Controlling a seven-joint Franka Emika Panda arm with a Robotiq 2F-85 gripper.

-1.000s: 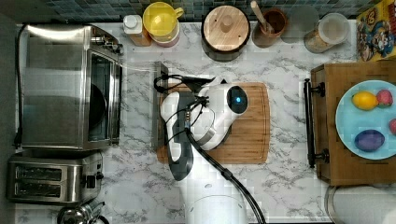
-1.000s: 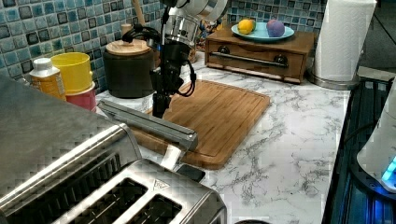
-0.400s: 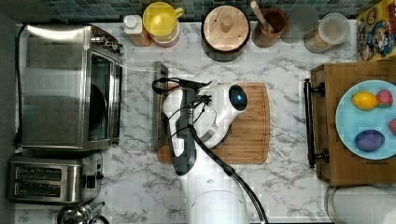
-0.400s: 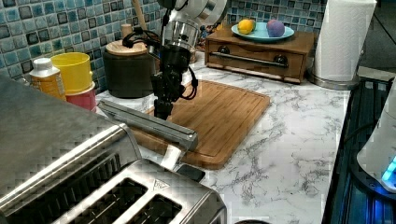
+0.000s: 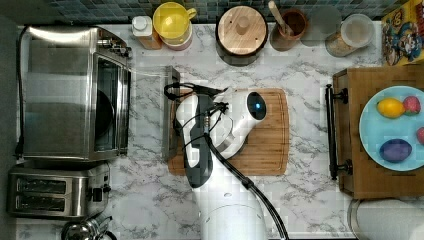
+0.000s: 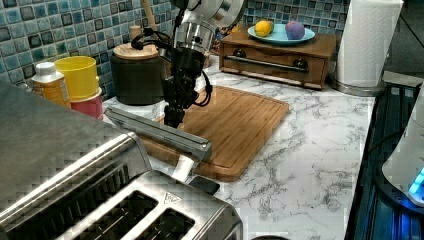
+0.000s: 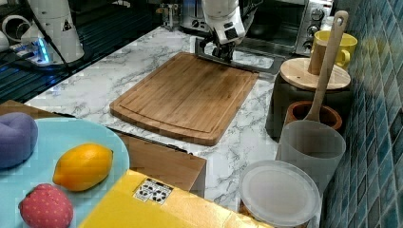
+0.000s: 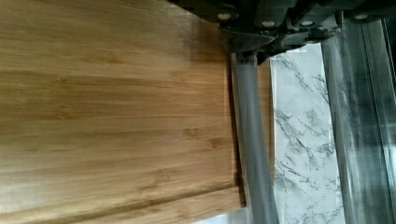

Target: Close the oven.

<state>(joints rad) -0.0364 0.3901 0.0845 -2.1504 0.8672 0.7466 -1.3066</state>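
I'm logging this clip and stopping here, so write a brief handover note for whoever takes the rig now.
Gripper: down at the oven door's bar handle; I cannot tell if it is open or shut.
Oven: at the top view's left, door folded fully down, flat over the marble counter, its handle edge over the cutting board.
Done: arm brought to the handle.
Left: swing the door up until it shuts.

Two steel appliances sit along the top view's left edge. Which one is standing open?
The oven, the larger box: its glass door lies folded down flat toward the cutting board. The two-slot toaster beside it has no door.
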